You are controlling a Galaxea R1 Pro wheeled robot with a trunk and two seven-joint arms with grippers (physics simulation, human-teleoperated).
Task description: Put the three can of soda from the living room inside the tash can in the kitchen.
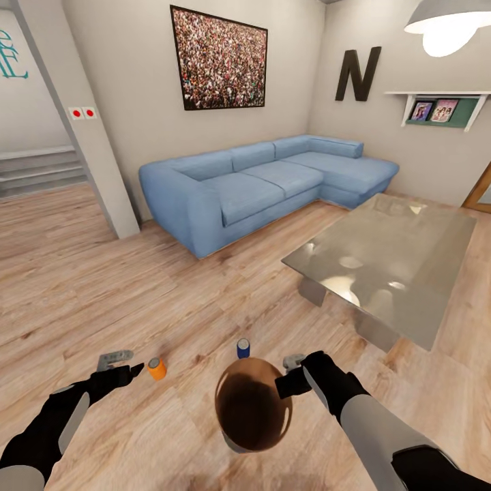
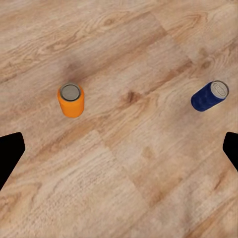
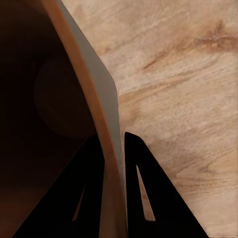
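Gripper on my right [image 1: 292, 379] is pinched narrow on the wall of the tash can [image 1: 254, 411]. One finger is inside and one is outside, and the right wrist view shows the grey wall [image 3: 110, 139] squeezed between them. I hold the bin low over the wood floor [image 1: 136, 286], its brown mouth facing up.

Left gripper [image 1: 126, 368] is spread wide and holds nothing. Its black tips [image 2: 10, 153] sit far apart at the edges of the left wrist view.

The orange can [image 1: 157, 369] stands on the floor just beside my left gripper, at about 3 o'clock from it. The blue can [image 1: 243, 348] stands at 12 o'clock from the bin, near the rim. I can't see the third can.

I think the orange can comes next. To do it well, I should get the can right in the middle between my fingers, go down straight, and close slowly. If I bump it, it can tip and roll. I must keep the bin level and close.
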